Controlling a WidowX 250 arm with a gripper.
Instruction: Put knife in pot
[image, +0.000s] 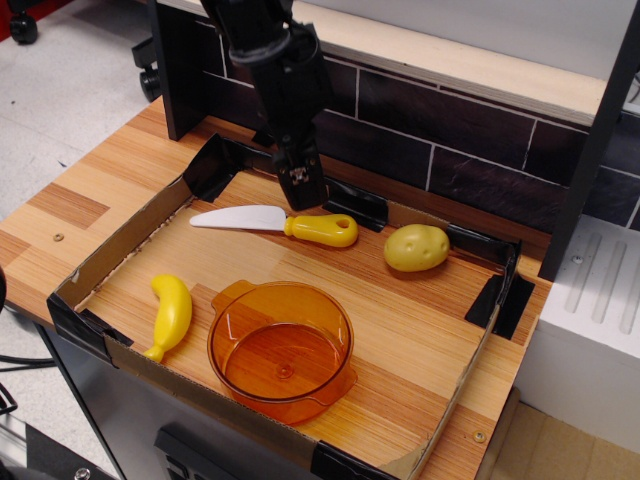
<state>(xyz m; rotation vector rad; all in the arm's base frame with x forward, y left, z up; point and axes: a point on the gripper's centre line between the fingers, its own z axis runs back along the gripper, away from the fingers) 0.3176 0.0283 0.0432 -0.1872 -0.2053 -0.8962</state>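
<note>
The knife (275, 222) lies flat at the back of the cardboard tray, white blade to the left, yellow handle (322, 230) to the right. The orange translucent pot (281, 349) stands empty at the tray's front, apart from the knife. My black gripper (303, 196) hangs just above the knife, near where blade meets handle, tips pointing down. I cannot tell whether its fingers are open or shut. It holds nothing.
A yellow banana (171, 314) lies at the tray's front left. A potato (416, 247) sits at the back right. The cardboard tray wall (130, 229) rings the work area. A dark tiled back wall (450, 160) stands behind.
</note>
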